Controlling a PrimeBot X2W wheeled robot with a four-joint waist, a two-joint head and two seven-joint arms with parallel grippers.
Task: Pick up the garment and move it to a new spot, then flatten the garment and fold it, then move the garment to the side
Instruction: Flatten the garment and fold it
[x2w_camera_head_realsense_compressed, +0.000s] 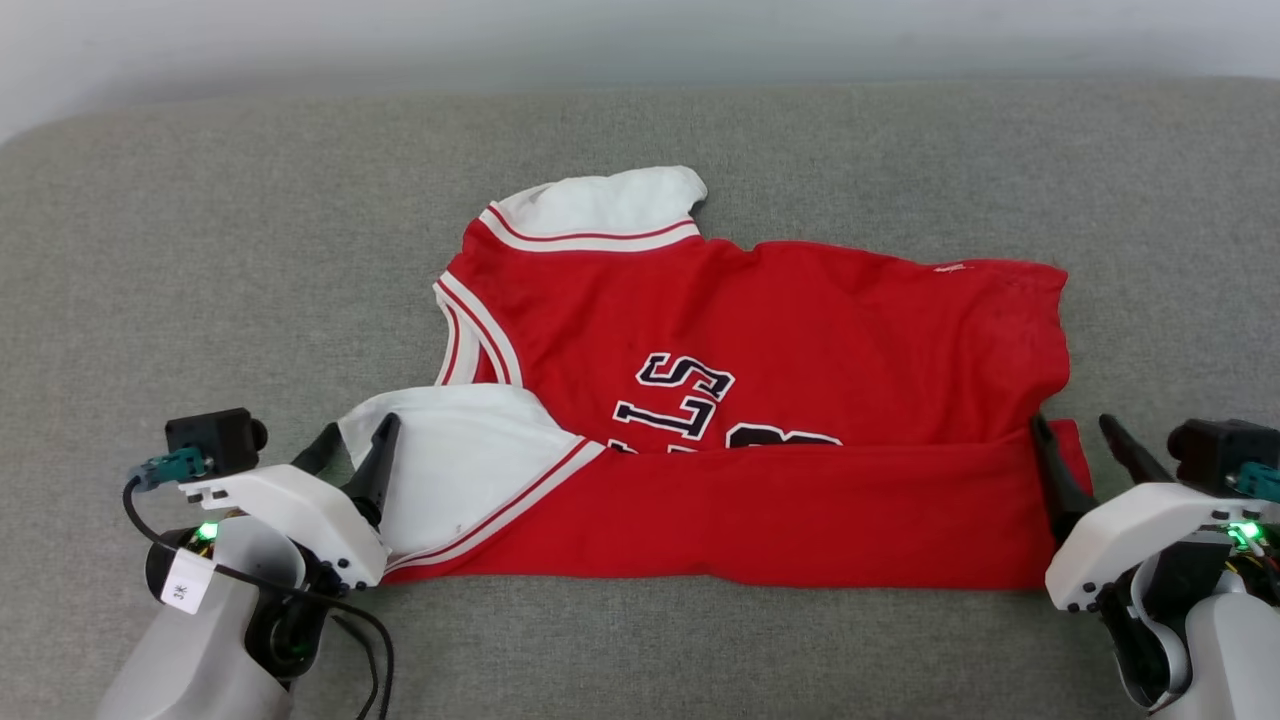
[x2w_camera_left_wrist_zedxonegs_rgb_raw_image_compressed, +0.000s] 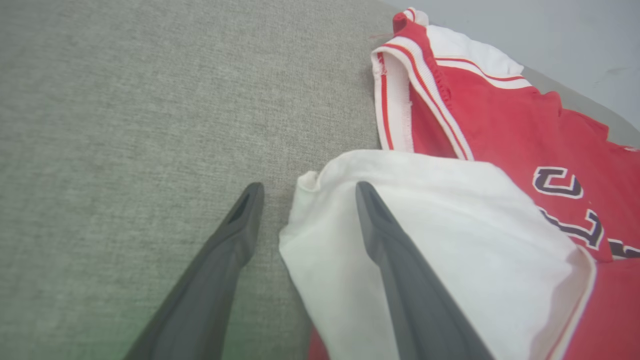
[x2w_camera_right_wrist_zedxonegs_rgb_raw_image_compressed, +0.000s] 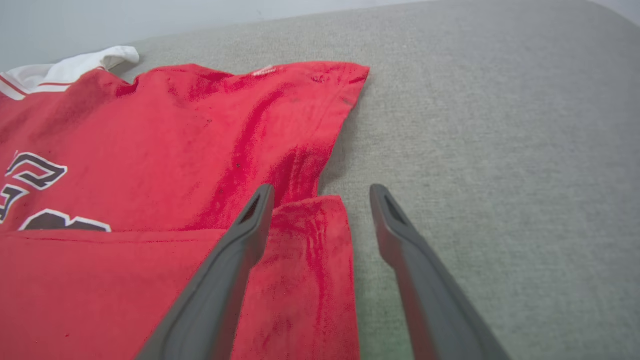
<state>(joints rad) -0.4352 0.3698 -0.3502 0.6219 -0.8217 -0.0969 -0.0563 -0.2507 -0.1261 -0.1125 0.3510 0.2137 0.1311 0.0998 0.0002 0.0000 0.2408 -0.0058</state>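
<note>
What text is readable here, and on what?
"LS": black, white-outlined letters on the shirt, sideways; rest under the fold.
Number beside them: mostly covered, unreadable.
Tag on the left arm: too small to read.

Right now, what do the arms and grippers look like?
The left gripper and right gripper: two long dark-grey tapered fingers on a white shell, over pale grey forearms. Each wrist carries a black camera block, a teal connector and a green light. The left arm has a black cable and a white tag.
</note>
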